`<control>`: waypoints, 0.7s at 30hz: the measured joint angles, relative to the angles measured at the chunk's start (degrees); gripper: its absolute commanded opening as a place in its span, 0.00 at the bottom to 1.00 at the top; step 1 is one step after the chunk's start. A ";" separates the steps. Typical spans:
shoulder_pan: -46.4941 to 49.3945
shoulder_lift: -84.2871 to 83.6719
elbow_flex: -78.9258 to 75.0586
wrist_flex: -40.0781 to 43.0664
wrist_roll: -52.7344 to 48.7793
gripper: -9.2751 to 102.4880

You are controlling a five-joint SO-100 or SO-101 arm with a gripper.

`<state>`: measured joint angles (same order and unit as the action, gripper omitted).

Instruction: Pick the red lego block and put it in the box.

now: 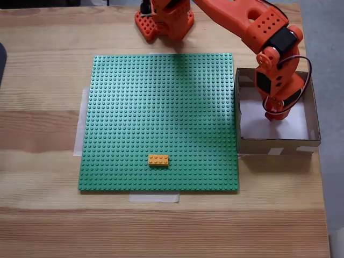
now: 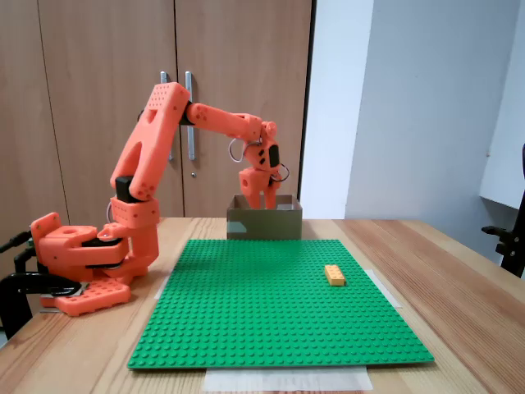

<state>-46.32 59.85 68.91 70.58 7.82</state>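
The box (image 1: 277,144) stands at the right edge of the green baseplate in a fixed view; in the other fixed view the box (image 2: 264,223) sits at the far end of the plate. My orange gripper (image 1: 271,114) points straight down into the box, its tips just above the white floor. Seen from the side, the gripper (image 2: 259,200) dips behind the box's front rim. The gripper's own body covers its fingers, so I cannot tell whether they are open or shut. The red lego block is hidden.
A yellow-orange brick (image 1: 158,159) lies near the front of the green baseplate (image 1: 161,102); from the side the brick (image 2: 334,274) sits on the plate (image 2: 262,320) at the right. The arm's base (image 2: 82,263) stands on the wooden table. Cupboard doors are behind.
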 measured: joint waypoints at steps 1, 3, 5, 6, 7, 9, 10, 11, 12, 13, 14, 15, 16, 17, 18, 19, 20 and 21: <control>0.00 -0.26 0.00 0.00 0.00 0.07; 0.18 -0.26 0.00 0.00 0.00 0.07; 0.44 -0.26 0.00 -0.35 0.00 0.07; 0.62 -0.26 0.09 -0.62 0.00 0.07; 0.70 -0.26 0.26 -1.14 0.00 0.08; 0.70 -0.26 0.97 -1.85 -0.35 0.08; 0.62 -0.26 1.41 -2.20 -0.35 0.08; 0.62 -0.26 1.85 -2.55 -0.35 0.09; 0.62 -0.26 2.20 -2.90 -0.62 0.09; 0.62 -0.26 2.46 -3.08 -0.62 0.09; 0.62 -0.26 2.90 -3.08 -0.62 0.10; 0.62 -0.26 3.08 -3.25 -0.62 0.11; 0.62 -0.26 3.16 -3.34 -0.62 0.12; 0.62 -0.26 3.34 -3.43 -0.62 0.13; 0.62 -0.26 3.69 -3.60 -0.79 0.14; 0.70 -0.26 3.78 -3.87 -0.97 0.14; 0.79 -0.26 4.04 -4.13 -1.14 0.14; 0.88 -0.26 4.13 -4.39 -1.41 0.15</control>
<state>-45.44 59.59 73.04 66.18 6.42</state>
